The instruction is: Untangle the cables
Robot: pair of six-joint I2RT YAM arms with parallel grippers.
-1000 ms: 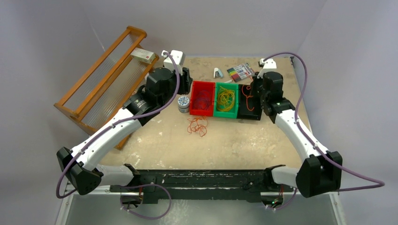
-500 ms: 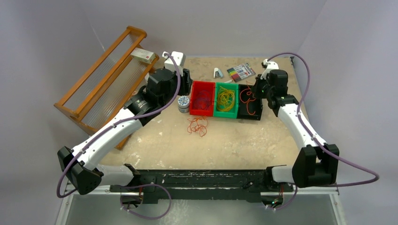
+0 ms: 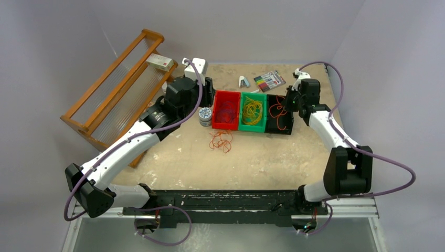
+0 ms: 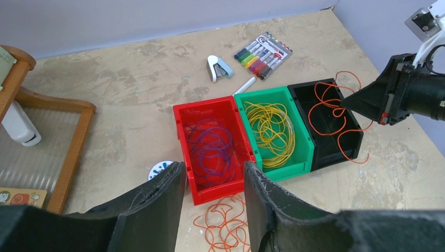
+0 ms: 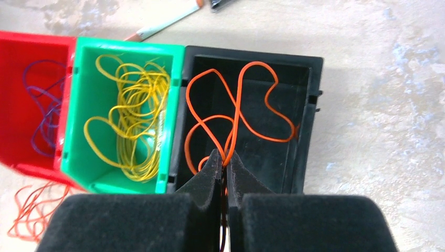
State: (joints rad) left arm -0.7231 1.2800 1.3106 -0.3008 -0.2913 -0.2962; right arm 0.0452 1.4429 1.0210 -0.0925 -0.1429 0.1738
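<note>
- Right gripper: fingers closed to a bare slit and pinching one orange cable. In the right wrist view it sits at lower centre, above the near wall of the black bin.
- Held orange cable: its loops spread across the black bin's interior. In the left wrist view, part of it hangs over the bin's right-hand wall, towards the table.
- Left gripper: jaws parted wide with nothing between them. It is at bottom centre of the left wrist view, over the near end of the red bin.
- Yellow cables: coiled inside the green bin, the middle bin of the row.
- Dark purple-red strands: lying inside the red bin.
- Loose orange tangle: on the table just below the red bin in the frame, apart from both grippers.
</note>
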